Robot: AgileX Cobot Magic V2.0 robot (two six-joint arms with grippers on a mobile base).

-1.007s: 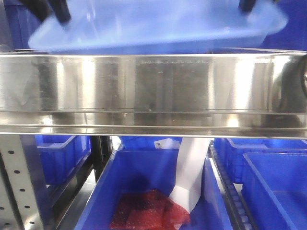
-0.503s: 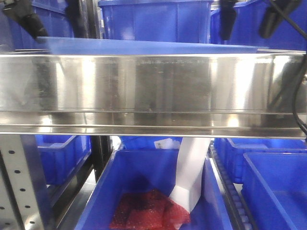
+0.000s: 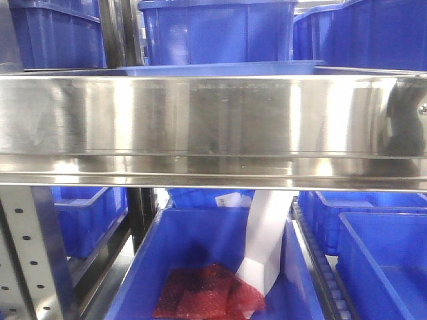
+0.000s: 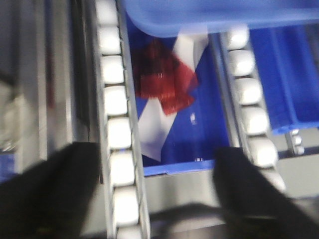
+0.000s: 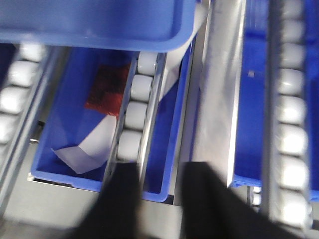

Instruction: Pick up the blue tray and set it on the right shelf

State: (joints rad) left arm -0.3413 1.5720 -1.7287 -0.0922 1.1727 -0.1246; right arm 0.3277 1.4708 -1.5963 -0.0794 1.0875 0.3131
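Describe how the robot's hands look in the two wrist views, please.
Both are plain black and blurred. The left hand shows two broad dark fingers with a wide gap. The right hand shows two narrower black fingers. No cables or markings are visible.

The blue tray (image 3: 220, 67) lies flat on the right shelf (image 3: 213, 123), behind its steel rail.

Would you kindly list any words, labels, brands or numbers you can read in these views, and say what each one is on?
No text can be read in any view.
Small white label on the blue bin behind the steel front rail: dark marks, too small and blurred to read.
White paper strip in the lower bin: blank.
Blue tray: no visible marking.
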